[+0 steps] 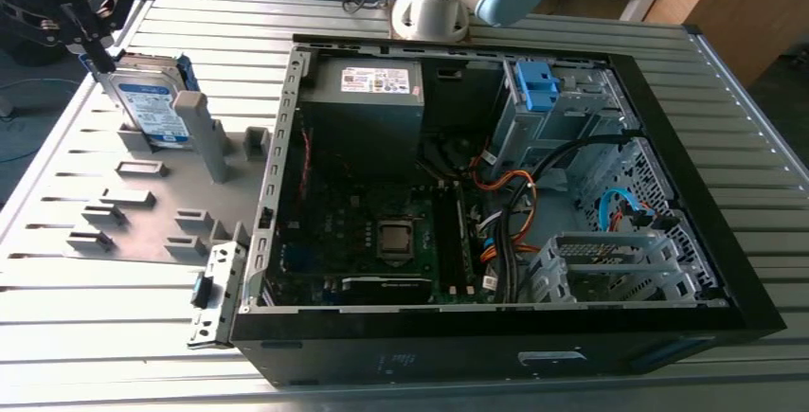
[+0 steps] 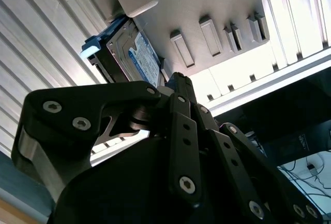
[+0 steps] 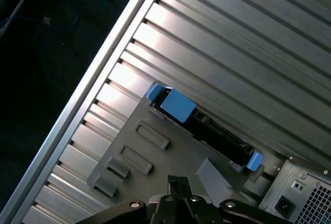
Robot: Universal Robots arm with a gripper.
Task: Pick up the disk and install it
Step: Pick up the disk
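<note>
— Where is the disk?
— The flat silver-metal disk with white-and-blue label and blue side rails stands on edge in the grey plastic fixture plate. The plate lies on the ribbed aluminium table, to the exterior view's left of the open black computer case.
— Your gripper?
— My black gripper hangs close above the disk's upper edge. Both wrist views show the disk ahead, apart from it. Wide or narrow: narrow, shut.
— Risks?
— Judgement only. The disk leans by a grey post, so an off-centre descent could catch a rail and jam or tip it. A hold near one corner could let it swing. The orange and black cables inside the case could snag it
</note>
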